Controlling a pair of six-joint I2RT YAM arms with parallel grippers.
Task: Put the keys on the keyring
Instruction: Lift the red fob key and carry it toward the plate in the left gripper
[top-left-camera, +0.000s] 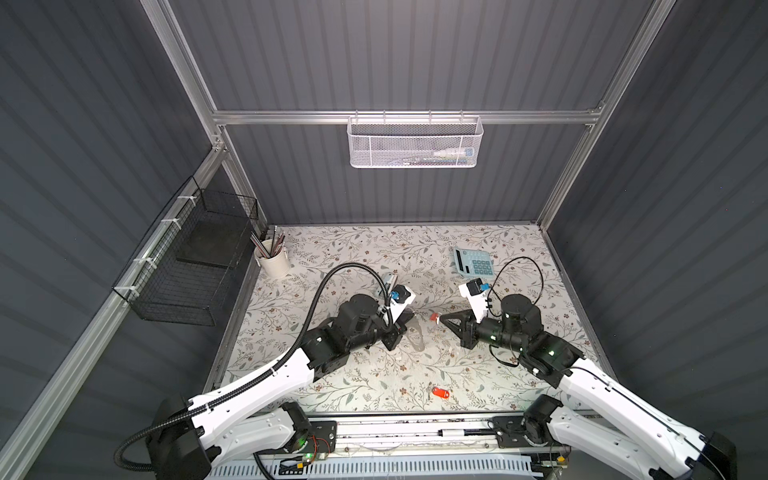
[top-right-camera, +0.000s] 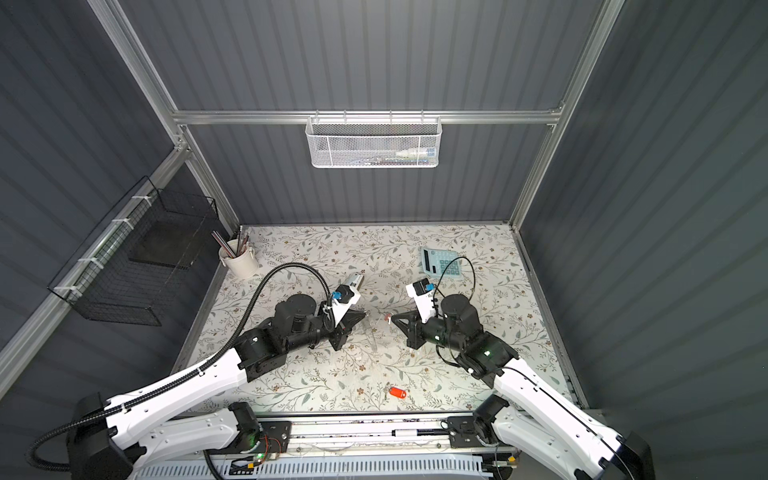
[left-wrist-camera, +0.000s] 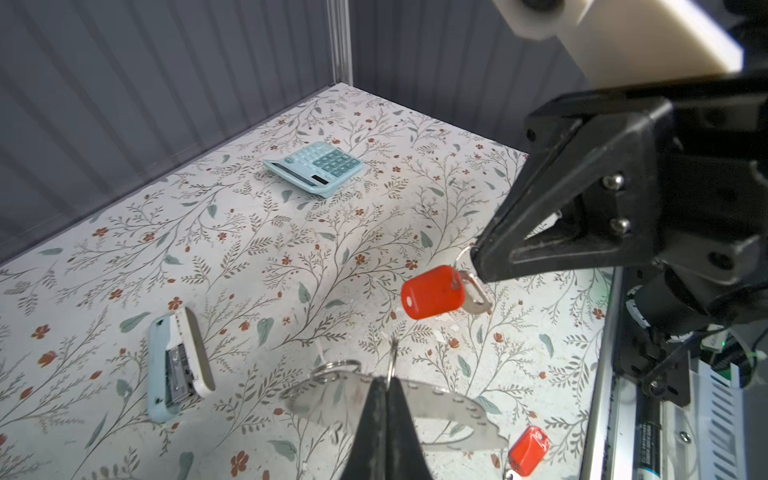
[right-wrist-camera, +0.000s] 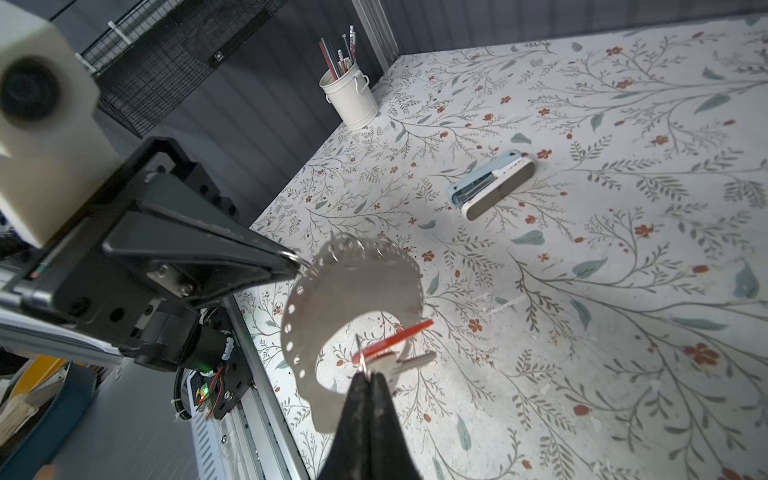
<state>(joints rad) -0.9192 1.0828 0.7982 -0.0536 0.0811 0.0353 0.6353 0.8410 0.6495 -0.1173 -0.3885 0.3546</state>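
My left gripper (left-wrist-camera: 388, 380) is shut on a small wire ring at the rim of the keyring (left-wrist-camera: 440, 405), a flat grey scalloped plate with holes, and holds it above the table. In the right wrist view the keyring (right-wrist-camera: 357, 282) hangs from the left gripper (right-wrist-camera: 293, 262). My right gripper (right-wrist-camera: 368, 376) is shut on the metal loop of one of the keys (right-wrist-camera: 392, 338), a red tag with a metal key. That key (left-wrist-camera: 432, 293) hangs just right of the keyring (top-left-camera: 415, 336), apart from it. A second key (top-left-camera: 440, 392) lies near the table's front edge.
A pale blue stapler (right-wrist-camera: 492, 189) lies on the floral table behind the left arm. A blue calculator (top-left-camera: 473, 261) sits at the back right and a white pen cup (top-left-camera: 272, 259) at the back left. A black wire basket (top-left-camera: 195, 266) hangs on the left wall, and a white mesh basket (top-left-camera: 415, 141) on the back wall.
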